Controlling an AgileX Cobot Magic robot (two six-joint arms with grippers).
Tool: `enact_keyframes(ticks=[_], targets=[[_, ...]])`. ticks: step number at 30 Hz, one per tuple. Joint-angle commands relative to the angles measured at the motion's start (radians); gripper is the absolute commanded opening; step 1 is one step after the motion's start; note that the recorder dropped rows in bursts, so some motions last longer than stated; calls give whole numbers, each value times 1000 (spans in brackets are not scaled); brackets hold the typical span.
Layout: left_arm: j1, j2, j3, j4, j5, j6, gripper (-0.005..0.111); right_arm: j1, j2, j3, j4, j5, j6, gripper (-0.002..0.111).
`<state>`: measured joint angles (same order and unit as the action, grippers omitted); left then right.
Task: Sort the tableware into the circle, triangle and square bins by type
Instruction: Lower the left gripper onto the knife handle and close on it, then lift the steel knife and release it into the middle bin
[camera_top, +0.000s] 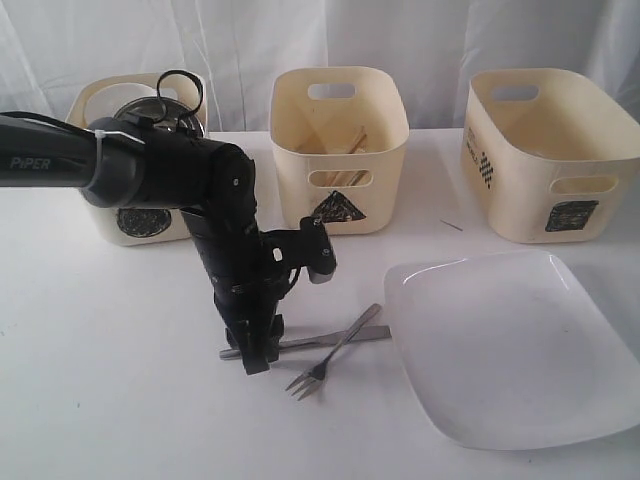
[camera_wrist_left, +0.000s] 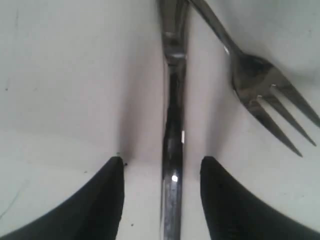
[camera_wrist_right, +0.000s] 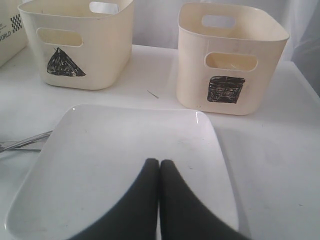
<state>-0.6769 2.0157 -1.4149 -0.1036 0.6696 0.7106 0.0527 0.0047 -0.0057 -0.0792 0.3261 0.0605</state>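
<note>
**Over the knife: left arm bent down, jaws apart**

On the white table (camera_top: 120, 400), the left arm reaches in from the left edge of the exterior view, bends at the elbow and points its wrist steeply down. The left gripper (camera_top: 255, 358) stands at the near end of the steel knife (camera_top: 305, 343). Its jaws are parted. In the left wrist view one black fingertip (camera_wrist_left: 112, 175) sits on each side of the knife, with table showing between each tip and the steel. It grips nothing.

The fork (camera_top: 335, 358) lies slanted across the knife, tines toward the camera and just beside the gripper.

The right gripper (camera_wrist_right: 159, 164) shows only in its own wrist view. Its fingers are pressed together with nothing between them, over the large square white plate (camera_top: 510, 350). Whether they touch the plate cannot be told.

Behind stand the circle bin (camera_top: 100, 215), the triangle bin (camera_top: 340, 190) with wooden chopsticks (camera_top: 345, 147) inside, and the square bin (camera_top: 520, 200).
</note>
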Motion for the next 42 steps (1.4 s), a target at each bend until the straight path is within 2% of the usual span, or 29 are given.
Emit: enact_keyframes(ticks=[1,32,34,39,40,42], targets=[[6,-1,9,8,-16,3,52,-2,-5,6,1,-10,4,0],[6,38,9,-33,-41,0,51,-2,-5,6,1,-10,4,0],[6,38,9,-33,-41,0,43,-2,-5,6,1,-10,4,0],[6,38,9,-33,-39,0,5,-2,-5,6,1,-10,4,0],[6,38,7,-33,-30,0,0,-2,-5,6,1,-10,4,0],[6,38,7,-30,-13,0,0,-2,-5,6,1,-10,4,0]])
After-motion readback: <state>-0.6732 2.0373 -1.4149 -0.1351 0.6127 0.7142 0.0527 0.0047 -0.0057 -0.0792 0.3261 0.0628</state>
